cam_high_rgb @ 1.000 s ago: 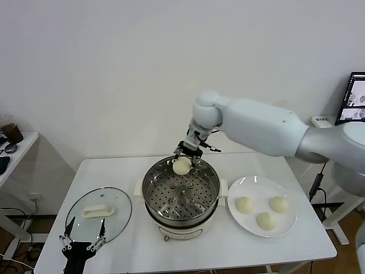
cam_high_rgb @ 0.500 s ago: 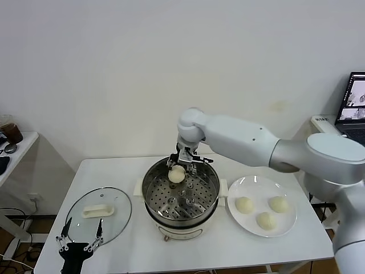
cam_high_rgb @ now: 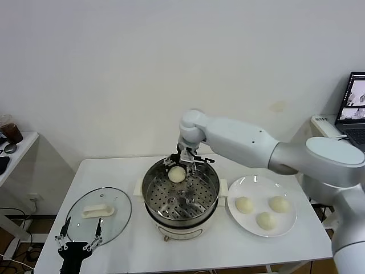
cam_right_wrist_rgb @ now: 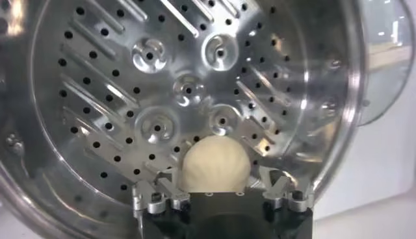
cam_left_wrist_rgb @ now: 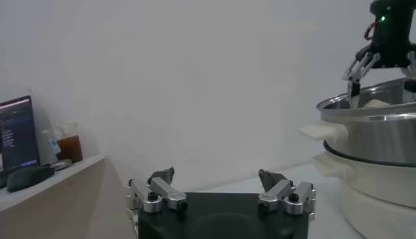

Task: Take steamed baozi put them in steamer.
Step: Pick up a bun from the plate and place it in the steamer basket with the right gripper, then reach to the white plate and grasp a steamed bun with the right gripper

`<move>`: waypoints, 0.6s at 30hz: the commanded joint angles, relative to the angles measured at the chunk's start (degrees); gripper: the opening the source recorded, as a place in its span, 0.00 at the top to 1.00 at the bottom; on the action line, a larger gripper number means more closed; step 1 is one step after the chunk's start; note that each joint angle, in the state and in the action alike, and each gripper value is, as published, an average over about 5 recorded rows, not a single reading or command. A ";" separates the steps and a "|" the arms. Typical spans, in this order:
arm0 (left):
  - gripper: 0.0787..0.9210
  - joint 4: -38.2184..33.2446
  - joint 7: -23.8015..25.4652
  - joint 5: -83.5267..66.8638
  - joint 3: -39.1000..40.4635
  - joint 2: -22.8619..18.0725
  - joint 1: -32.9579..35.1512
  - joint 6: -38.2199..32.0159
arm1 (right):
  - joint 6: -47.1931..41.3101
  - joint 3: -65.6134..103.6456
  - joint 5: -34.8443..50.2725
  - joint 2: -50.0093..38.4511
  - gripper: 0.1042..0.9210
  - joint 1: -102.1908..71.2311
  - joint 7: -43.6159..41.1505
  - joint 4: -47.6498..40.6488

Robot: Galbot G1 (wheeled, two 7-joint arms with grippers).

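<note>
The steamer [cam_high_rgb: 151,197] stands mid-table, steel pot on a white base. One baozi [cam_high_rgb: 177,174] rests at the back of its perforated tray [cam_right_wrist_rgb: 117,84]. My right gripper [cam_high_rgb: 182,164] hangs right over it, open, its fingers either side of the bun [cam_right_wrist_rgb: 216,162]. Three more baozi [cam_high_rgb: 244,205] [cam_high_rgb: 279,204] [cam_high_rgb: 265,220] lie on the white plate [cam_high_rgb: 246,185] right of the steamer. My left gripper [cam_high_rgb: 78,238] is parked well above the table at the table's front left, open and empty [cam_left_wrist_rgb: 216,176]. The steamer also shows in the left wrist view [cam_left_wrist_rgb: 370,136].
The glass lid [cam_high_rgb: 98,214] with its white handle lies flat left of the steamer, just beyond my left gripper. A laptop [cam_high_rgb: 356,100] stands at the far right, and a side table [cam_high_rgb: 14,149] at the far left.
My right gripper came down and slightly left with the baozi into the back of the steamer, then spread its fingers. The bun now sits on the tray. The left arm stayed put.
</note>
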 commanded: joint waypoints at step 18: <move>0.12 -3.52 -0.42 2.53 -1.17 1.23 1.91 0.50 | -48.03 -3.45 16.66 -42.77 0.12 4.03 -4.07 27.80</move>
